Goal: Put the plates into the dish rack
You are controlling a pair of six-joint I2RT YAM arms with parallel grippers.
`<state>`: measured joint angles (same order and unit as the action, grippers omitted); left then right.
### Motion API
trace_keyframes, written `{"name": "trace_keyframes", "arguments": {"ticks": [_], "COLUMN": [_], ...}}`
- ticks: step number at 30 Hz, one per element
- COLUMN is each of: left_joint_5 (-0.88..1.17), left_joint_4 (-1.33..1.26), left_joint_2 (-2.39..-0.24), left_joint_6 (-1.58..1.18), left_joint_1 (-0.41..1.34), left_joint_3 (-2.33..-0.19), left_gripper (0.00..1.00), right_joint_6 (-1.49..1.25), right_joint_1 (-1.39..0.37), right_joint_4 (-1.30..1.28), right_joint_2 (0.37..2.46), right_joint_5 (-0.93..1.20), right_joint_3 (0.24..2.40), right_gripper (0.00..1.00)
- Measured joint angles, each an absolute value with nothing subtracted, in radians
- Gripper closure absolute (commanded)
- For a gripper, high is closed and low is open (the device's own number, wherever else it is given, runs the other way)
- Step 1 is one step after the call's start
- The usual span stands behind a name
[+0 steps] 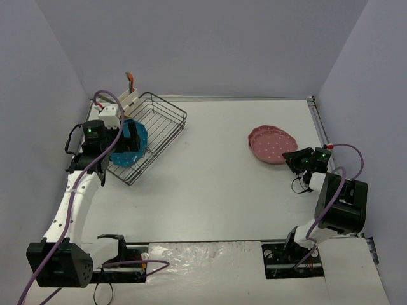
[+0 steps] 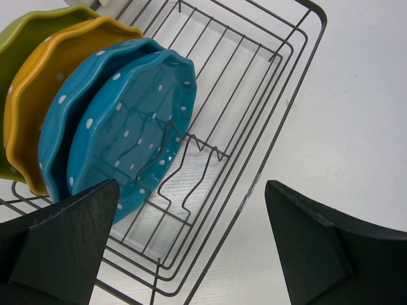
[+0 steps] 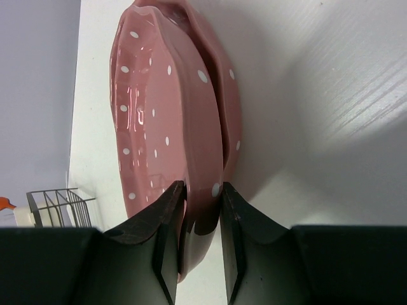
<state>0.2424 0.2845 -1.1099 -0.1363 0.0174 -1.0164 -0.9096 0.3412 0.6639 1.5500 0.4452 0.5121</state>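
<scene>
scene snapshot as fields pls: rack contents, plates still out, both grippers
dish rack: four plates on edge: green plate, yellow plate, two teal plates
table: two pink plates, stacked, right side
left gripper: jaws open, over the rack, holding nothing
right gripper: jaws pinching the rim of the top pink plate
left to load: both pink plates

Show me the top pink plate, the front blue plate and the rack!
top pink plate [image 3: 159, 114], right wrist view, on its dotted inside.
front blue plate [image 2: 127, 133], left wrist view, on its middle.
rack [image 1: 164, 124], top view, on its bare wire floor.
</scene>
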Motion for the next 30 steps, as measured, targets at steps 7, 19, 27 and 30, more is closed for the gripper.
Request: {"name": "trace_keyframes", "arguments": {"ticks": [7, 19, 27, 30], "left_joint_5": [0.292, 0.386, 0.386, 0.376], "left_joint_4": [0.287, 0.246, 0.131, 0.090], "left_joint_2": [-1.110, -1.090, -1.123, -1.184], "left_joint_6": [-0.233, -0.538, -0.694, -0.733], "left_joint_1": [0.026, 0.169, 0.359, 0.421], "left_joint_3": [-1.016, -1.016, -1.018, -1.034], "left_gripper": [0.03, 0.03, 0.03, 0.03], "right_joint_6": [-0.892, -0.931, -1.009, -1.040], "right_joint_1": [0.342, 0.332, 0.181, 0.109], "right_joint_4": [0.569, 0.553, 0.650, 0.695], "right_joint_2": [1.430, 1.334, 1.334, 1.334], "right_joint_5": [0.434, 0.533, 0.604, 0.635], "right_joint_3": [0.516, 0.546, 0.571, 0.579], "right_gripper": [1.00, 1.00, 1.00, 1.00]}}
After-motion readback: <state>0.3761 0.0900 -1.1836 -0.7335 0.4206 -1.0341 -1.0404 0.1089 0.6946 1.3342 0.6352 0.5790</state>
